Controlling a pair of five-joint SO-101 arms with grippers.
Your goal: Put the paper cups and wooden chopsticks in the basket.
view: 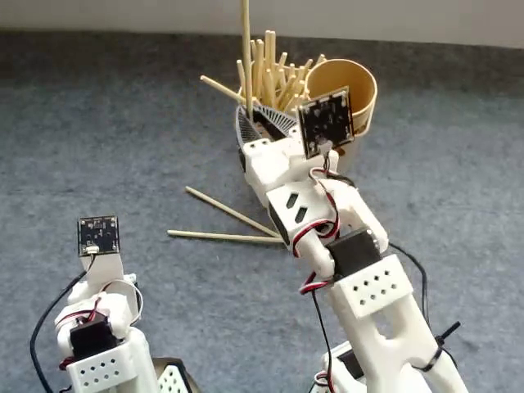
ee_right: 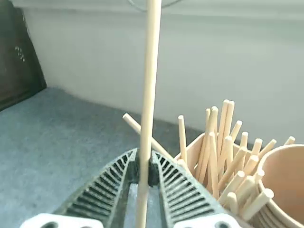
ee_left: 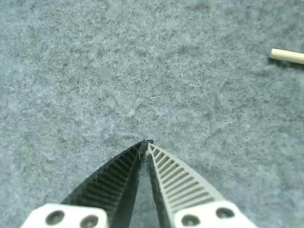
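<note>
Chopsticks are split between three places. One stick stands upright, clamped low on its shaft between my right fingers, which are pinched tight against it on both sides. In the high view this stick rises beside the basket, just at its near-left edge; I cannot tell whether its lower end is inside the rim. A bunch of sticks leans fanned out in the basket, and the cup sits upright right beside the bunch, on the side away from the held stick. From the right wrist, the bunch and the cup touch each other. Two loose sticks lie flat on the grey surface in front of the basket, their right ends tucked under the right arm. My left fingers are pressed together tip to tip with nothing between them, over bare surface; a stick end lies well away from them.
</note>
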